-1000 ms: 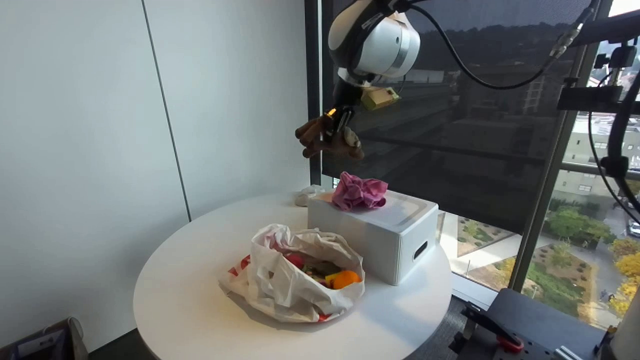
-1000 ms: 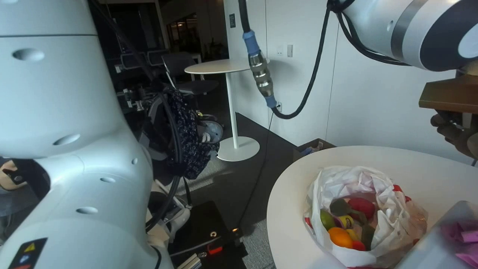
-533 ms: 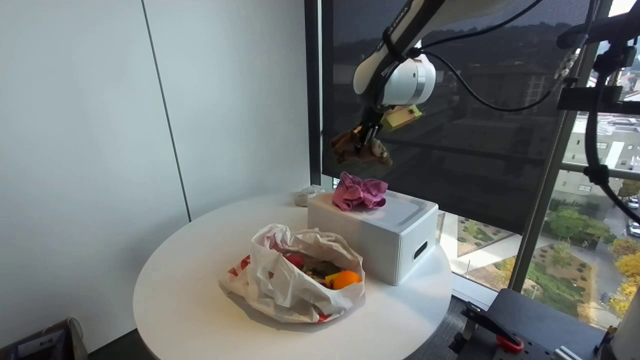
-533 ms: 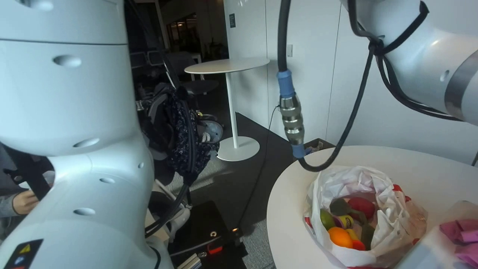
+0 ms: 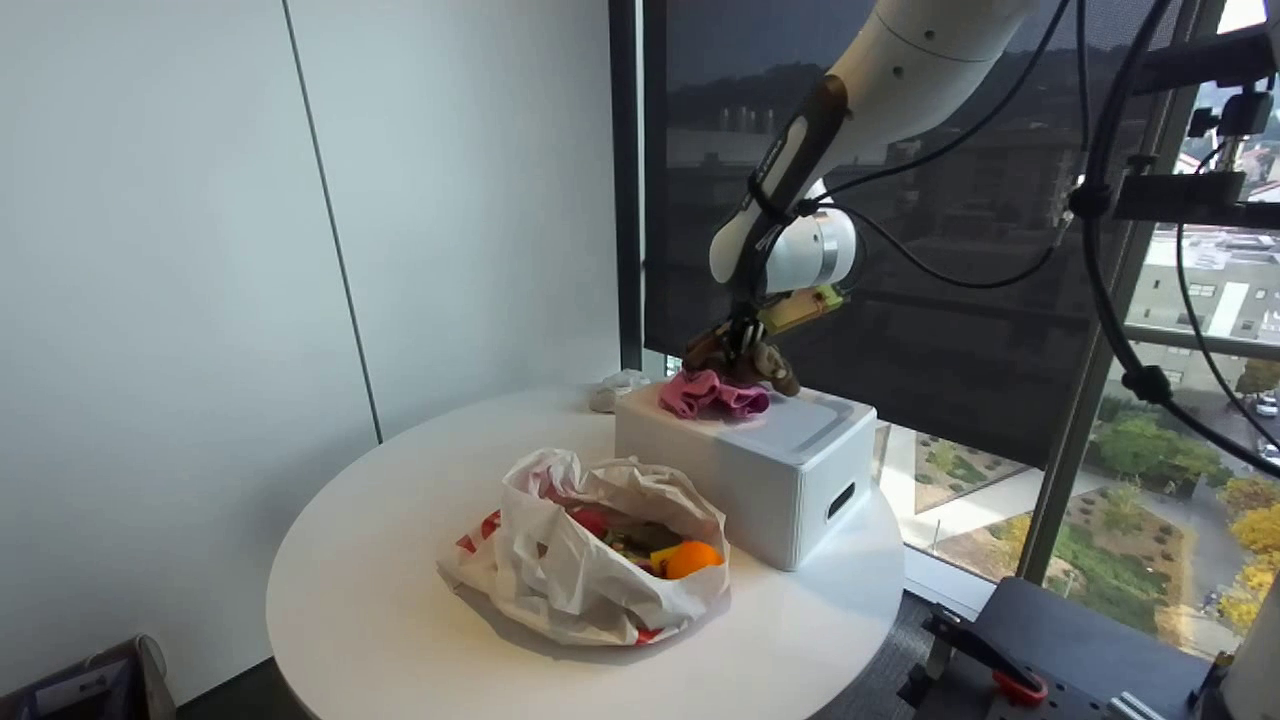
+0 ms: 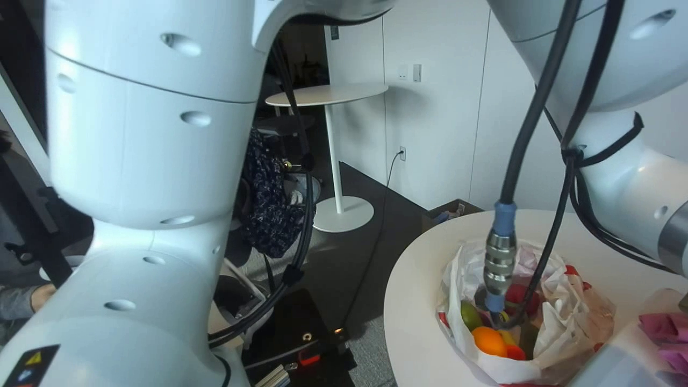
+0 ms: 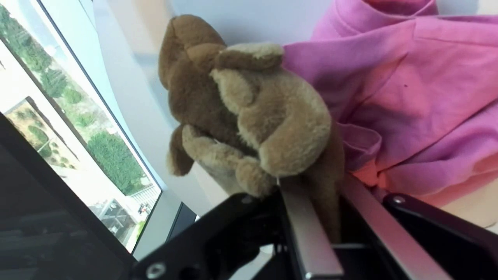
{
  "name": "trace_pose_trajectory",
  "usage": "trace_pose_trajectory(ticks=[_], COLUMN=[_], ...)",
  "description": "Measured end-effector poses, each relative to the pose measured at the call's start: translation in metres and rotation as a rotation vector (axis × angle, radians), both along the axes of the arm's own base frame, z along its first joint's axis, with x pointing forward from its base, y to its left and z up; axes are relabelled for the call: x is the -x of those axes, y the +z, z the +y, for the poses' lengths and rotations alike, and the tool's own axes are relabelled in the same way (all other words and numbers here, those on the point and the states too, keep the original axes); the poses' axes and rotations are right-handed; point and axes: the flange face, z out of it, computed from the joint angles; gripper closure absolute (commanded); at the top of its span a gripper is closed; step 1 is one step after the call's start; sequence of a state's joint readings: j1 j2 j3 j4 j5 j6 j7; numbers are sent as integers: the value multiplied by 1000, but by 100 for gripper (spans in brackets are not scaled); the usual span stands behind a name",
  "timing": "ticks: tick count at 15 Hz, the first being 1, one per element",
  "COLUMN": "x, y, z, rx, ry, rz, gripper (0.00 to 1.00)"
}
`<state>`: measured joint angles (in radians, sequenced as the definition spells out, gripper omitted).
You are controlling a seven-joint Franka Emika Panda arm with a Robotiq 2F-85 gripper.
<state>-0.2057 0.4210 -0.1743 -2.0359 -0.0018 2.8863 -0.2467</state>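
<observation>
White wall [image 5: 180, 250], dark window shade [image 5: 950, 340], bright window [image 5: 1120, 520], round white table [image 5: 380, 570], dark floor [image 6: 400, 231]

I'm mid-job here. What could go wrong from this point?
Snagging: the plush toy, clamped in the gripper, seems to touch the pink cloth, so moving sideways might drag the cloth along. Falling: if released here, the toy could tumble off the white box, whose edge looks close.

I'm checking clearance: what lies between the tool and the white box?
A brown plush toy, gripped by the tool, as the wrist view shows; pink cloth lies close by, on the white box.
</observation>
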Motion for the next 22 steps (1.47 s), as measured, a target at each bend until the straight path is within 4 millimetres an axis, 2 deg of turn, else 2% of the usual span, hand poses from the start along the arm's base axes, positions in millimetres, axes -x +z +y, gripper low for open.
trace_pose_trajectory(ticks=[1,2,3,9,10,14,16,19,22], x=[-3,-6,-9,-14,-15,-13,-9,4,24], y=[-5,-9,-10,-3,-1,20,37,57,57], z=[-1,-2,-3,-3,-2,8,23,71,132], rx=[-2,-5,-8,-18,-19,-27,-38,-70,-113], ry=[-13,-24,-34,-69,-71,-66,-43,63,197], rz=[-2,-4,-8,-34,-40,-72,-88,-50,82], gripper=[59,58,53,6,1,0,0,0,0])
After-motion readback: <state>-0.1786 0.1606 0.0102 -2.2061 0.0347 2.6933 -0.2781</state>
